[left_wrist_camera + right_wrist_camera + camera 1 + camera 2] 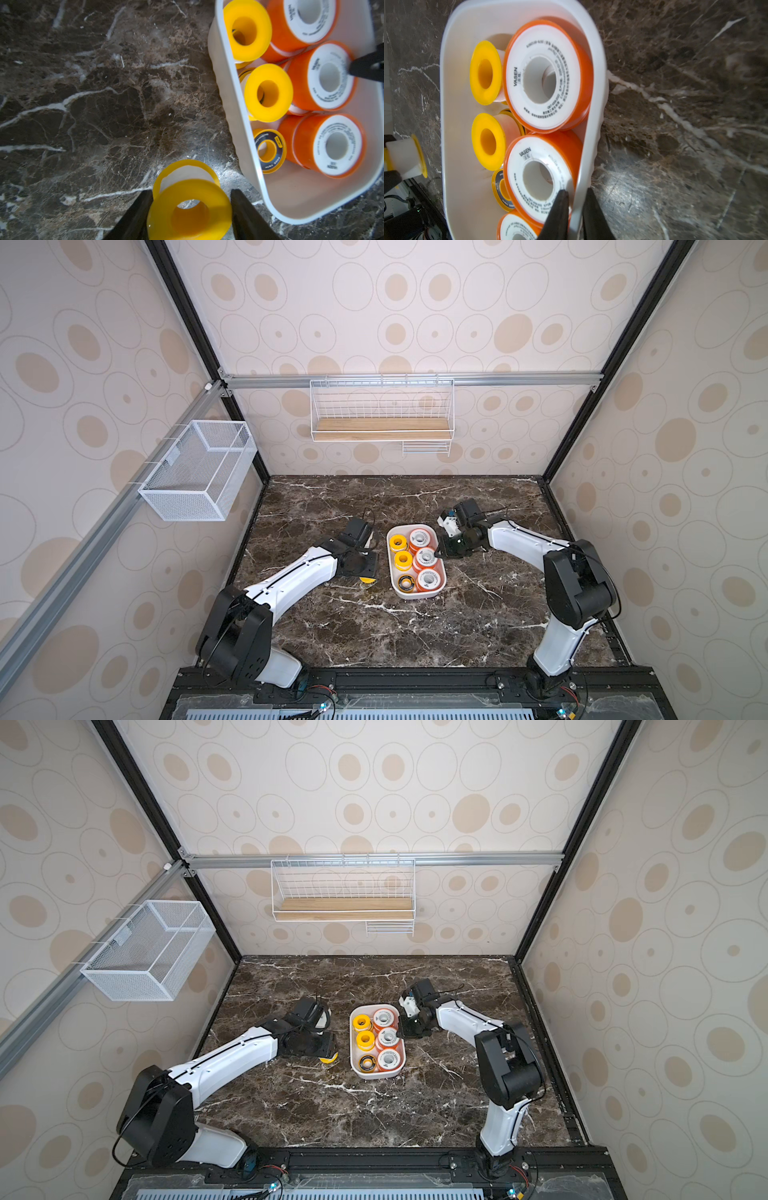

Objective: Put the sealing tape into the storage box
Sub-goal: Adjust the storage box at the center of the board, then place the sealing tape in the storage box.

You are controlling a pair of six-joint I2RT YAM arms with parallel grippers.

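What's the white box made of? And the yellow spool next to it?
The white box looks like smooth plastic: thin rounded wall, soft shine. The yellow spool seems to be glossy moulded plastic too, wound with matte white tape.

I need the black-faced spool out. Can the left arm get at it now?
Probably not yet: the left gripper holds a yellow spool. Otherwise the black-faced spool lies uncovered in the box, on that arm's side.

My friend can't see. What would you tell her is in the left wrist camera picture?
Two black fingers hold a yellow tape spool, with the dark marble table behind it. Beside it, the white storage box holds orange-rimmed spools, plain yellow spools and one small black-ringed spool.
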